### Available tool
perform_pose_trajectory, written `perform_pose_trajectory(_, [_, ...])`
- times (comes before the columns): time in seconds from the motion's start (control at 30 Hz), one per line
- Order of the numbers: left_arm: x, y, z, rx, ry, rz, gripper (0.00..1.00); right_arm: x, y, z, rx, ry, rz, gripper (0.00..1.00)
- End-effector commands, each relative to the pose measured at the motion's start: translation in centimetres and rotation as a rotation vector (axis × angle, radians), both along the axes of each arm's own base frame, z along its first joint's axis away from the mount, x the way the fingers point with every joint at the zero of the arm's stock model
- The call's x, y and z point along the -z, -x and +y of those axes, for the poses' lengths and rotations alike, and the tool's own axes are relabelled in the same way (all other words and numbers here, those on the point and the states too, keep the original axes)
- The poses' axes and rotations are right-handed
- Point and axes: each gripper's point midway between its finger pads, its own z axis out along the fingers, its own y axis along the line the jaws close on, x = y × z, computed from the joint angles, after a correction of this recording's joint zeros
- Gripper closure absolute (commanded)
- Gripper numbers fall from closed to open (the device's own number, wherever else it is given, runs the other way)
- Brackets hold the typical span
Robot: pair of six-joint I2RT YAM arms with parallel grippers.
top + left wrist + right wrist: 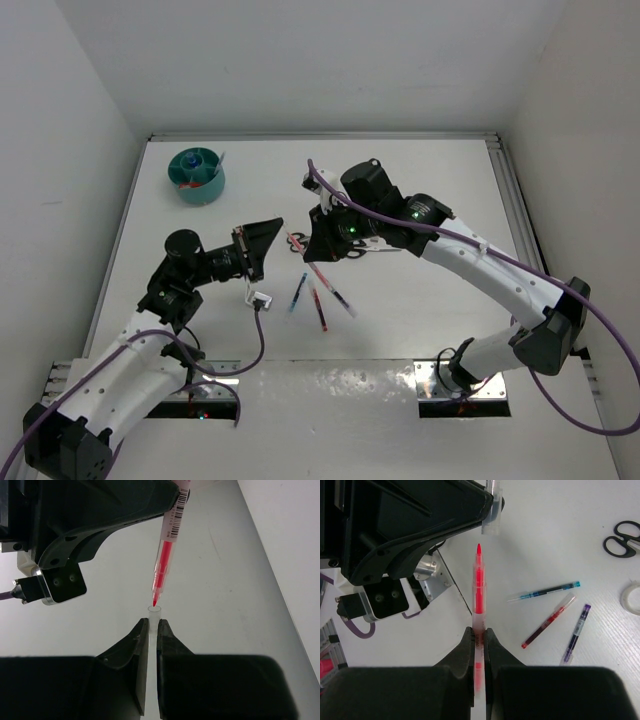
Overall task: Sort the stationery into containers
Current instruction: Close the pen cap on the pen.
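The only printed mark is a white barcode label (176, 514) wrapped around the upper barrel of the red pen (164, 565), seen in the left wrist view. It has black bars at its far end and a line of tiny dark characters running along it, too small to read. In the right wrist view, the blue pen (547, 591) and the purple pen (576, 632) lying on the surface (560, 540) carry faint pale print along their barrels, likewise illegible. No brand or number can be made out.

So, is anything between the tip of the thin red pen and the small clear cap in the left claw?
Nothing visible. The right claw holds the thin red pen, tip aimed at the open mouth of the small clear cap pinched in the left claw; only a bare gap separates them.
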Motion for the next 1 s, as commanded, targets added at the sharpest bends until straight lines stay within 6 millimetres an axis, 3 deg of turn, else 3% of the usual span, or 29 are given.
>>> perform_pose_trajectory(0.0, [-1.10,0.83,-0.16,0.035,-0.025,-0.097,1.00,-2.08,-0.43,-0.03,-0.004,-0.054,-0.068,1.00])
perform_pose_trajectory(0.97, [-0.62,0.86,-0.26,0.040,-0.041,-0.110,1.00,-2.09,-1.15,-0.85,0.037,-0.054,-0.081,1.00])
